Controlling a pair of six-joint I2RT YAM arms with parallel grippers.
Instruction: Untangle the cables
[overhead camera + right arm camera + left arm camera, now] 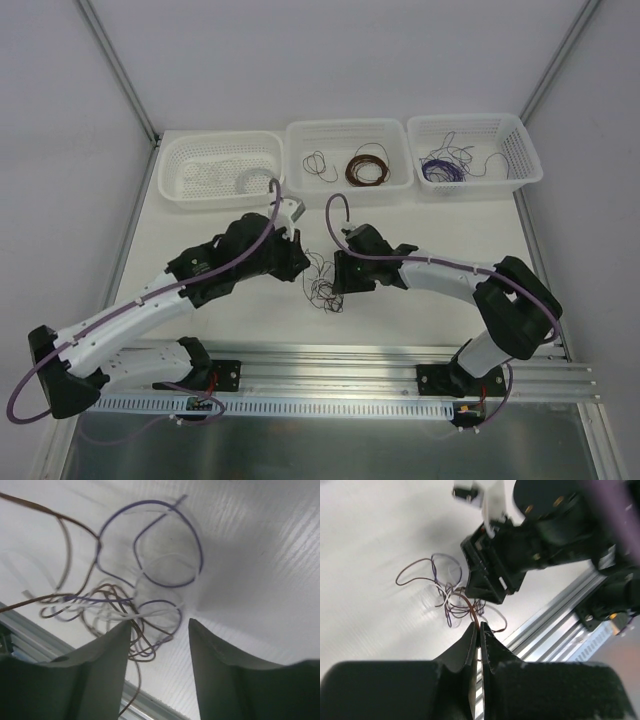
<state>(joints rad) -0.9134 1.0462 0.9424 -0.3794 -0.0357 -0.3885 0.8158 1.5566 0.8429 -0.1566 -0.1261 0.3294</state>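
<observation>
The cables point(322, 280) are a small scribbly tangle of thin purple, brown and pale wires on the white table between my two grippers. My left gripper point(303, 264) is at the tangle's left edge. In the left wrist view the left gripper point(479, 626) is shut on a brown wire point(472, 611) that runs up into the tangle point(445, 592). My right gripper point(338, 278) is at the tangle's right edge. In the right wrist view the right gripper point(160, 626) is open and holds nothing, just above the loops point(120, 602), and its left finger point(107, 650) covers part of them.
Three white baskets stand at the back. The left one point(170, 190) holds a white coil point(255, 180), the middle one point(347, 125) a brown coil point(367, 167) and a loose dark wire, the right one point(465, 119) purple wires point(445, 168). An aluminium rail point(400, 372) runs along the near edge.
</observation>
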